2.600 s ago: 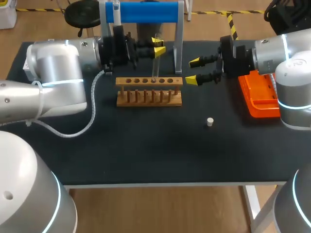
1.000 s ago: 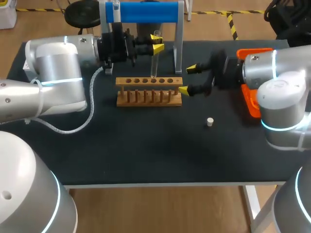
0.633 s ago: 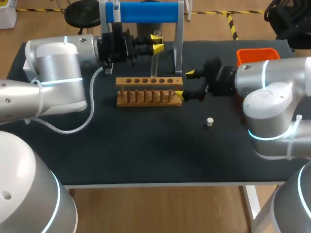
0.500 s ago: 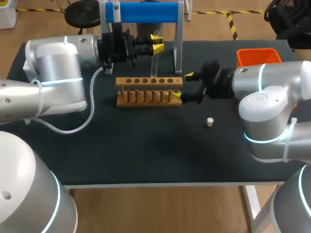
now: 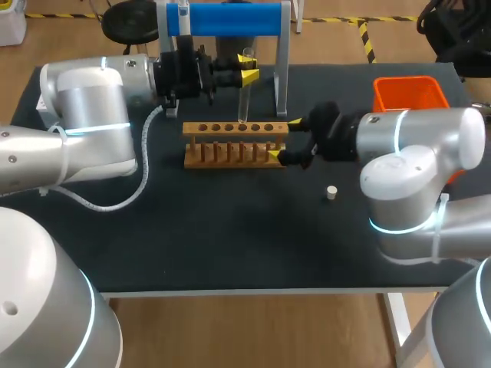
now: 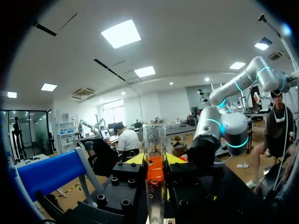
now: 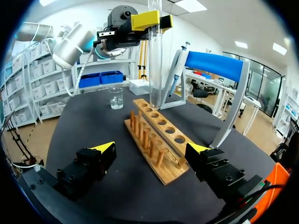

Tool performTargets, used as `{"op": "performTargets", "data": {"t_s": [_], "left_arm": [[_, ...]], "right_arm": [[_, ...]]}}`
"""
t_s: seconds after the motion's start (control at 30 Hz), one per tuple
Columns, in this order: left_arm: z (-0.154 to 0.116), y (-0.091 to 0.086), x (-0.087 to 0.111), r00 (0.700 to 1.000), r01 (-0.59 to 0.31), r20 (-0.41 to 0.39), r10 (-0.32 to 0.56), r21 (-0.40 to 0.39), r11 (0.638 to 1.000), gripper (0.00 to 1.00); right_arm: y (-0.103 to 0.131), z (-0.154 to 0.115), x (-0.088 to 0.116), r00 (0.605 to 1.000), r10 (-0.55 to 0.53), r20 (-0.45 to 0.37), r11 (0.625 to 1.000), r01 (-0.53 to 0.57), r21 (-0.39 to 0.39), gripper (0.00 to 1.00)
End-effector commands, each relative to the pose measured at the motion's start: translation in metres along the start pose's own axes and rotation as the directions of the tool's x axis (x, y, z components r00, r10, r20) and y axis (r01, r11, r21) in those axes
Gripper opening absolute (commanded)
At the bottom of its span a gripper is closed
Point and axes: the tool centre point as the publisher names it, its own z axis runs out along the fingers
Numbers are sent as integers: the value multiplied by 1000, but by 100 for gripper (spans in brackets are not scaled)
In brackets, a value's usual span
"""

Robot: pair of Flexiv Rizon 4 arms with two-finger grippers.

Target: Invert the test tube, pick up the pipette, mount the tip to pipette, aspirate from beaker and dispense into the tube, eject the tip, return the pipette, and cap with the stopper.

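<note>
My left gripper (image 5: 247,75) is shut on a clear test tube (image 5: 245,98), held upright with its open mouth up over the wooden rack (image 5: 230,146). The tube's lower end hangs just at one of the rack's holes. In the left wrist view the tube (image 6: 154,140) stands between the yellow fingertips (image 6: 135,159). My right gripper (image 5: 284,139) is open wide at the rack's right end, one finger on either side. In the right wrist view the rack (image 7: 161,135) lies ahead between its fingers, and the tube (image 7: 155,56) hangs from the left gripper (image 7: 148,21). A white stopper (image 5: 331,192) lies on the mat.
The blue pipette stand (image 5: 230,19) with the pipette (image 5: 182,17) rises behind the rack. A small glass beaker (image 7: 116,98) sits on the mat beyond the rack. An orange tray (image 5: 406,90) is at the back right, partly behind my right arm.
My right arm has come down at the rack's right end, its fingers still wide apart. The left gripper and the tube have stayed put.
</note>
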Motion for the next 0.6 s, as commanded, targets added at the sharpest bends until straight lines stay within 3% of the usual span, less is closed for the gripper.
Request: {"op": "performTargets", "data": {"t_s": [0.03, 0.6], "left_arm": [[0, 0, -1, 1000, 1, -3, -1, -2, 1000, 0], [0, 0, -1, 1000, 1, -3, -1, -2, 1000, 0]], "right_arm": [[-3, 8, 1, 1000, -16, 17, 1000, 16, -1, 100], [-7, 17, 6, 1000, -4, 27, 1000, 5, -4, 100]]}}
